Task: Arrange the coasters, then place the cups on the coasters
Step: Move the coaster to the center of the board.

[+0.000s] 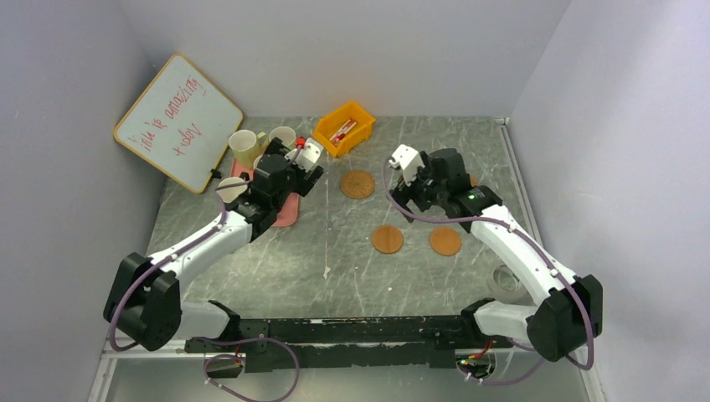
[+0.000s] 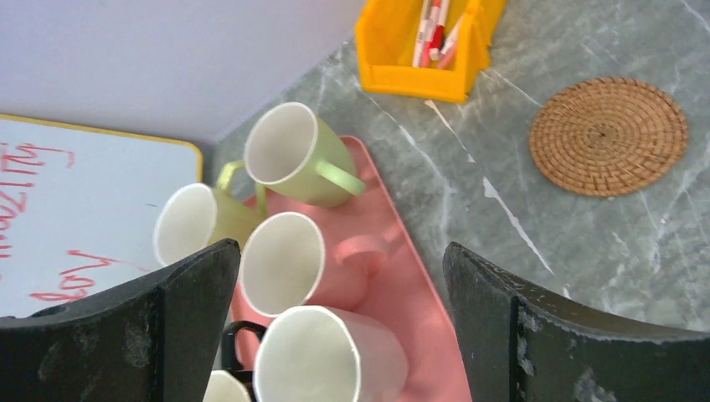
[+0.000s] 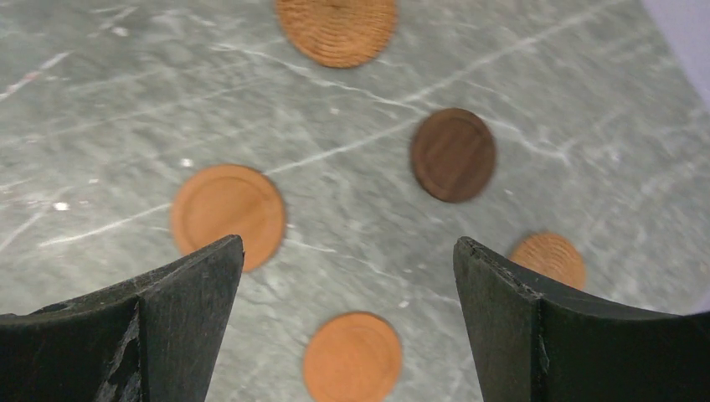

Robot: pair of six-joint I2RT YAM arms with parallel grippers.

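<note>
Now we've L fingers (image 2: 192, 318) wide, empty, over cups (image 2: 289, 155) on tray (image 2: 402, 293). R fingers (image 3: 167, 327) wide too, above coasters (image 3: 228, 213) on desk (image 3: 126, 109).

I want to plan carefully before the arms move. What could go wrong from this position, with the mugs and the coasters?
1. The small handled mugs sit crowded on the pink rectangular tray; the open left hand above them may knock a neighbour while taking one.
2. The thin round coasters lie flat on the grey marble table; the open right hand may push one instead of lifting it.
</note>
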